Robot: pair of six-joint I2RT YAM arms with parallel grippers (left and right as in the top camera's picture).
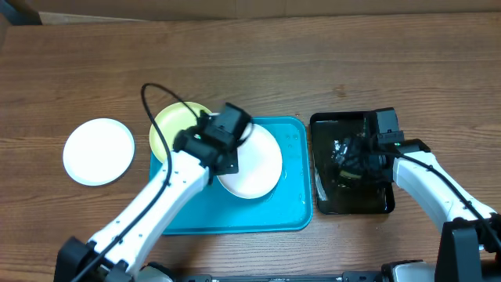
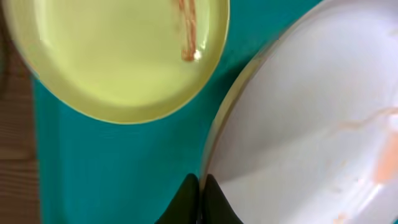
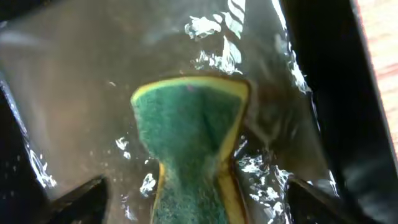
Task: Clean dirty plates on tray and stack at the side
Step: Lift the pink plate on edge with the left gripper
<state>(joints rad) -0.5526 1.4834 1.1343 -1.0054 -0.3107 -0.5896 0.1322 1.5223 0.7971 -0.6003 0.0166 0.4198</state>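
The wooden counter [image 1: 258,63] carries a white plate [image 1: 99,151] at left, the turquoise tray [image 1: 235,213] at center, and a black tray [image 1: 352,204] at right.

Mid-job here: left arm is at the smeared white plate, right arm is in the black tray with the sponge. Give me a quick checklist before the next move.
1. left gripper shut on white plate rim: ok.
2. right gripper open around sponge: ok.
3. Sponge wet, in black tray: ok.
4. Held plate clean: not ok, orange smears.
5. green plate clean: not ok, streak; overhangs the turquoise tray.
6. Plate on the table clean: ok.
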